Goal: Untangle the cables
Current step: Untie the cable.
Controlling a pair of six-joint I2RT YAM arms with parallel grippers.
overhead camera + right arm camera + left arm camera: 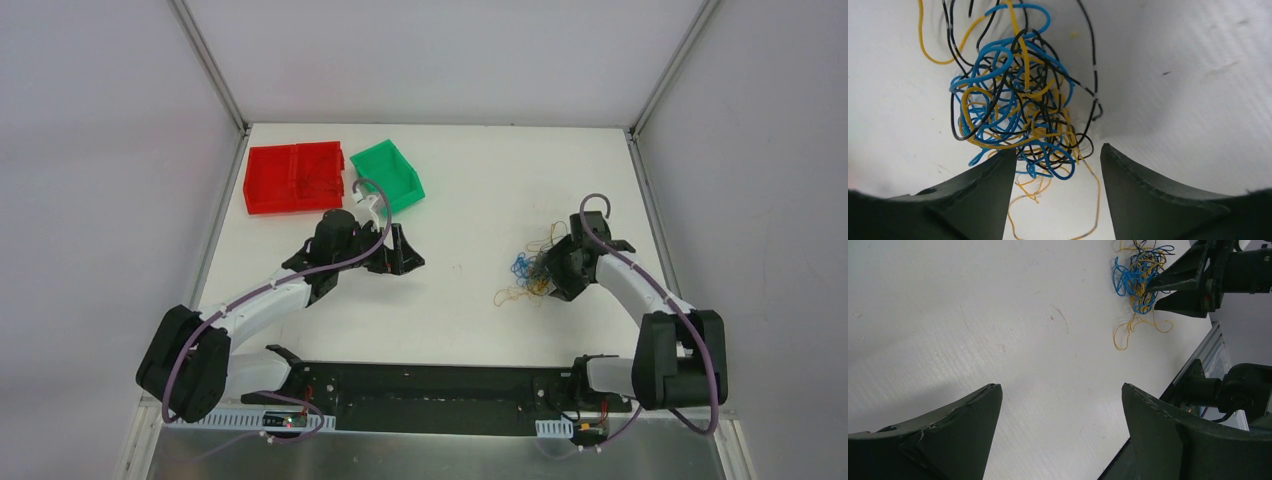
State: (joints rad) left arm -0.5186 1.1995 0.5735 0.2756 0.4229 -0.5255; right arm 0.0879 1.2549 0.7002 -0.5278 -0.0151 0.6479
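The cables (527, 272) lie as a small knotted clump of thin blue, yellow-orange and black wires right of the table's middle. Loose yellow loops trail toward the near edge. My right gripper (556, 268) is at the clump's right side. In the right wrist view its jaws stand apart (1058, 150), and the lower strands of the cables (1013, 110) lie between the fingertips, not pinched. My left gripper (405, 252) stands open over bare table left of centre, far from the clump, with nothing between its fingers (1060, 387). The left wrist view shows the cables (1138, 280) and the right gripper (1160, 292) far off.
A red bin (295, 178) and a green bin (388, 175) stand at the back left, just beyond the left gripper. A black rail (430, 385) runs along the near edge between the arm bases. Grey walls close in the white table.
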